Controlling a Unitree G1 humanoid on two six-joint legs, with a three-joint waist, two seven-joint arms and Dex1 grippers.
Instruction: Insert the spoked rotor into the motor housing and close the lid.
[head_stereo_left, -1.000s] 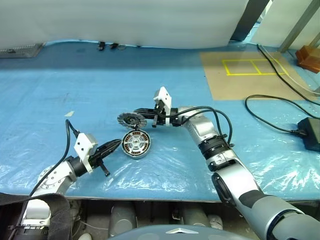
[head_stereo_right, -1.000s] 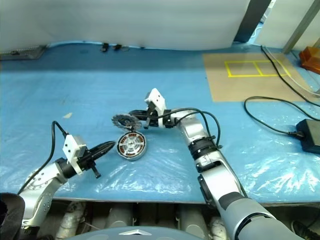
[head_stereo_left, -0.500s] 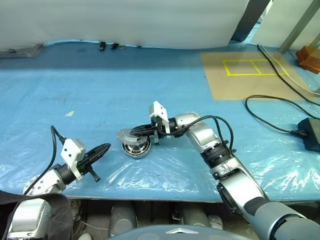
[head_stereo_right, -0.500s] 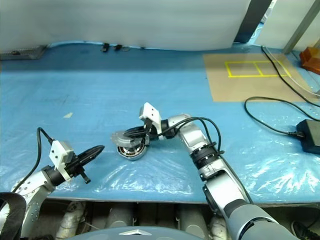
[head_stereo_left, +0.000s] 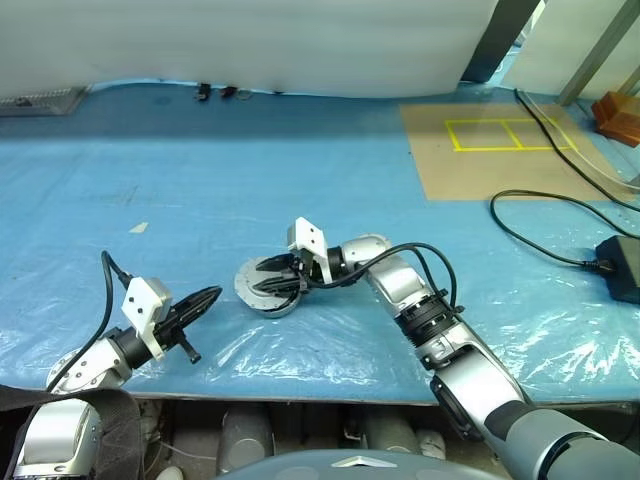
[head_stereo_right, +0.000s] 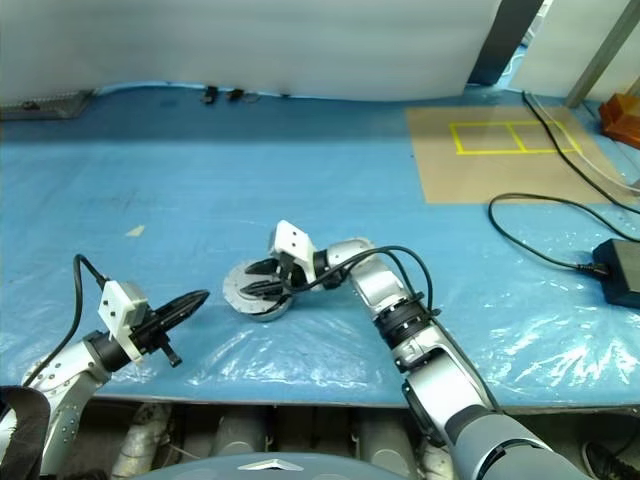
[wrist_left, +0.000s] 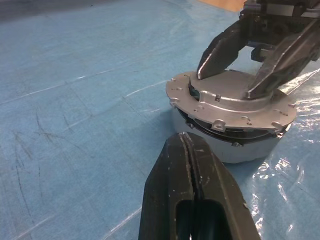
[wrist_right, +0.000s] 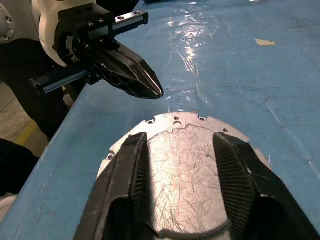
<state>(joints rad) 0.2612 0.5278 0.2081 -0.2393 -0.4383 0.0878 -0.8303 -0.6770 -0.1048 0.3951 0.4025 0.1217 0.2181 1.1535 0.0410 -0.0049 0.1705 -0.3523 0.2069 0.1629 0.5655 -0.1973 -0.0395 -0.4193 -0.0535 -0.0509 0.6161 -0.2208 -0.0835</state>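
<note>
Pressure should be spread evenly by the right pincer, whose fingers are spread on top of the lid, until the slight gap (seen on one side) is shut. Motor housing sits near the desk's front edge, axis upright, silver face up. Left pincer is shut, empty, close by.

**No readable text**

No words, nos., brand marks or labels legible in any view. Closest thing to a sign: yellow tape outline, a rectangle split into two boxes, on the brown board at the far right of the counter. No writing in it. Lid outer face is plain scratched metal w/ screw holes, no engraving legible.
</note>
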